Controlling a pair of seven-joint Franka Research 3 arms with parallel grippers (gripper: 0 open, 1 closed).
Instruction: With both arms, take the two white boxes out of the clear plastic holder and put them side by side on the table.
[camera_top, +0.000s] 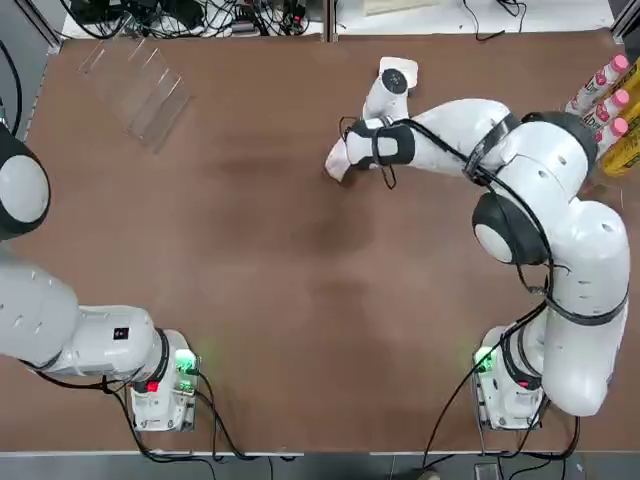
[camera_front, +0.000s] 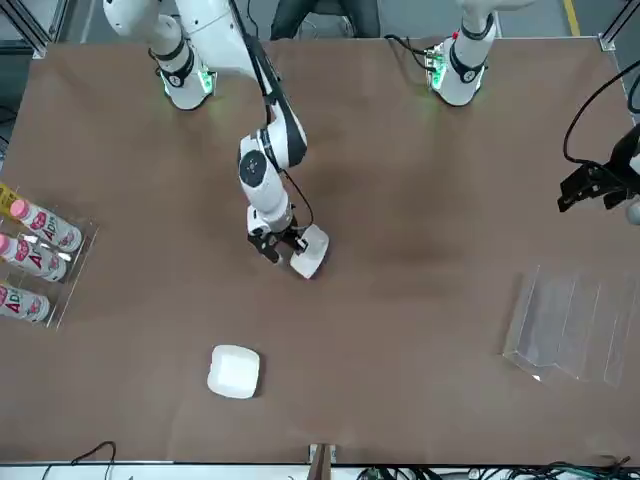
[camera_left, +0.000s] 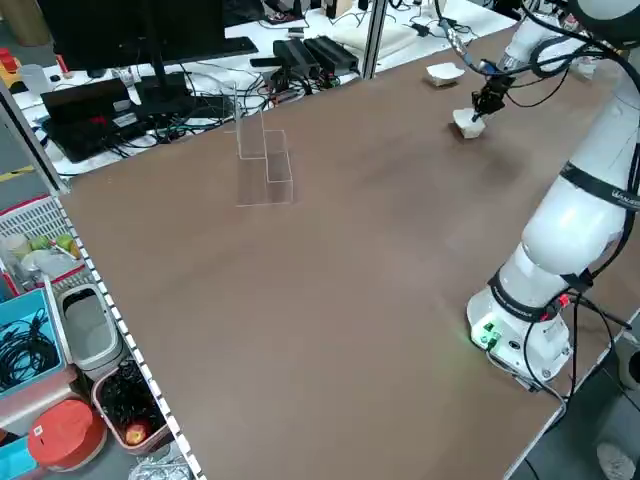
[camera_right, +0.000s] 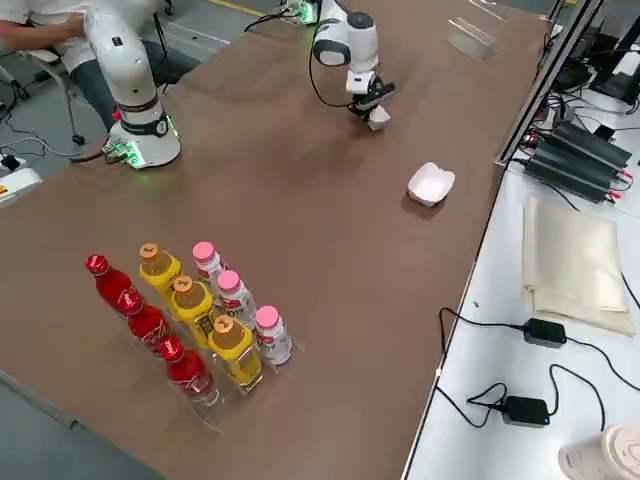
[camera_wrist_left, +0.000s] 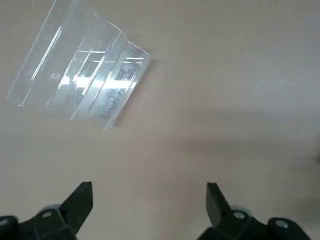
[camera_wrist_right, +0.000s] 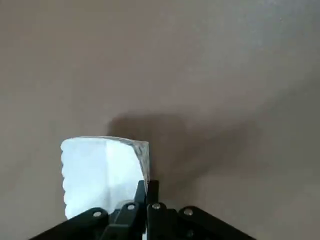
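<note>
Black fingers on your left gripper (camera_wrist_left: 150, 183) stand wide apart over the table (camera_wrist_left: 175, 150), on the holder's side, with nothing between them. A little farther out, your right gripper (camera_wrist_right: 147, 183) is closed on one edge of the first white box (camera_wrist_right: 95, 175), which hangs to one side above the tabletop. Expect that box to be light and thin-walled, likely to flex or dent if you squeeze harder; with so narrow a hold it could swing or twist, so lower it gently and let it settle before you release. Beyond, on the left arm's side, lies the clear holder (camera_front: 570, 325), no box in it. It looks stiff but slick, and could crack or skid if knocked. Farthest out, on the right arm's side, the second white box (camera_front: 234, 372) rests on the table; should it need nudging, take it by a rim, softly.
</note>
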